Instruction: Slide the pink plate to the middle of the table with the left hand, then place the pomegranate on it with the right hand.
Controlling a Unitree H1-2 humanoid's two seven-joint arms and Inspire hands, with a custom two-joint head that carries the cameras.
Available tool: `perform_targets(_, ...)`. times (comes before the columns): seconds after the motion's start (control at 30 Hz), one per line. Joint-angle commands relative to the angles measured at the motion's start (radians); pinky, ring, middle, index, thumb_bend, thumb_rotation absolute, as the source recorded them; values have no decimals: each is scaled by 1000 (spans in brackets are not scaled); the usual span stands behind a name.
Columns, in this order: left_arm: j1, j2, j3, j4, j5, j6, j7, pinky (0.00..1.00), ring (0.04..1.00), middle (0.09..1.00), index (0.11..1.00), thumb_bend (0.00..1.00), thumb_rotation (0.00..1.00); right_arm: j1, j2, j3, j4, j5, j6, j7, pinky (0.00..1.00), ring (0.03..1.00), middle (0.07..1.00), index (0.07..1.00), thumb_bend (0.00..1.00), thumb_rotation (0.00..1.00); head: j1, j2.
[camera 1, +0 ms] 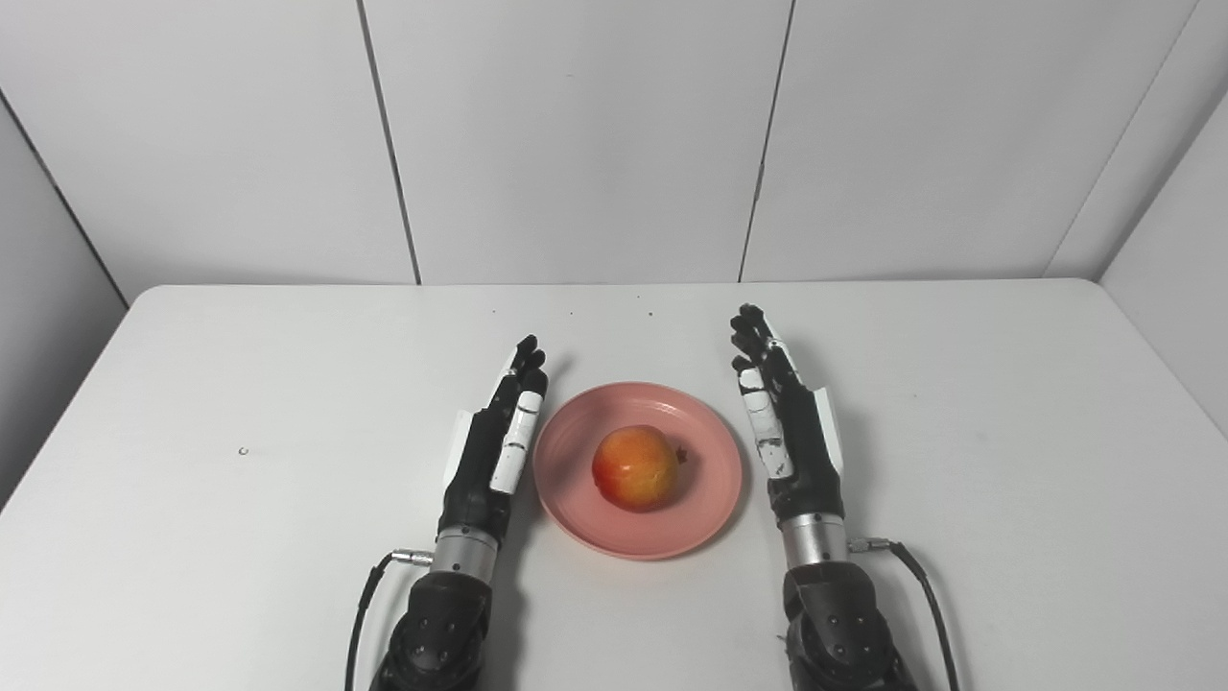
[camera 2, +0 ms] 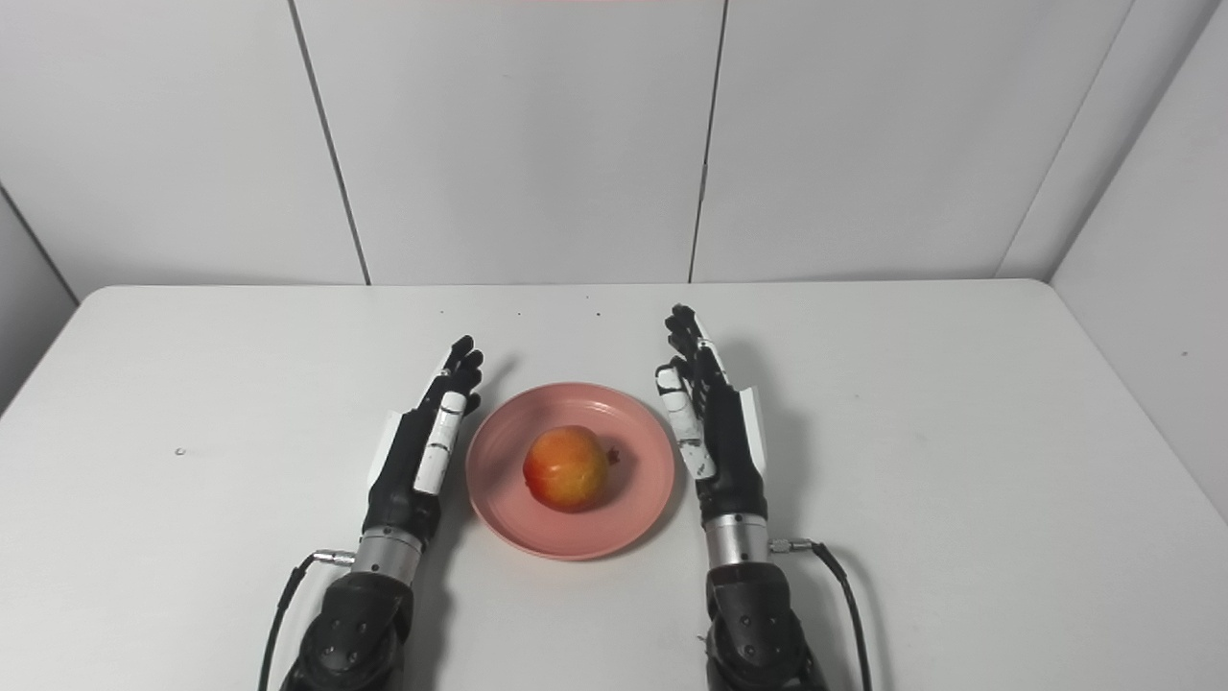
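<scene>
- Pomegranate (camera 1: 635, 467) sits mid pink plate (camera 1: 710, 509), table (camera 1: 240, 384) centre.
- Left hand (camera 1: 494, 451) at nine o'clock, right hand (camera 1: 789, 432) at three; both flat, fingers extended, empty.
- Fruit looks firm, heavy, smooth; probably best cupped around its widest part.

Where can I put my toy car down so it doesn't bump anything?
Bare table lies left of the left hand, right of the right hand, and behind both toward the wall. The middle is crowded: the pink plate with the pomegranate sits between the hands.
</scene>
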Motion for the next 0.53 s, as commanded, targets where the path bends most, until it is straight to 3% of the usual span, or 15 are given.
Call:
perform_targets(0.0,-14,-6,-2,-9,7,-28,18,964,972,962,962,532,1000,-22,7,-10,-6,30,-29,21,921,918,901,906,683,1000,1,0)
perform_targets(0.27,-19,-3,2,-5,3,-21,19,993,994,985,987,568,1000,-13,26,-41,-12,186,75,100,985,940,935,939,672,1000,-3,-1)
perform_targets(0.5,-23,0,14,0,-40,-8,-1,1000,1000,1000,1000,606,1000,-7,30,-45,-16,204,107,119,999,950,944,947,680,1000,-5,1)
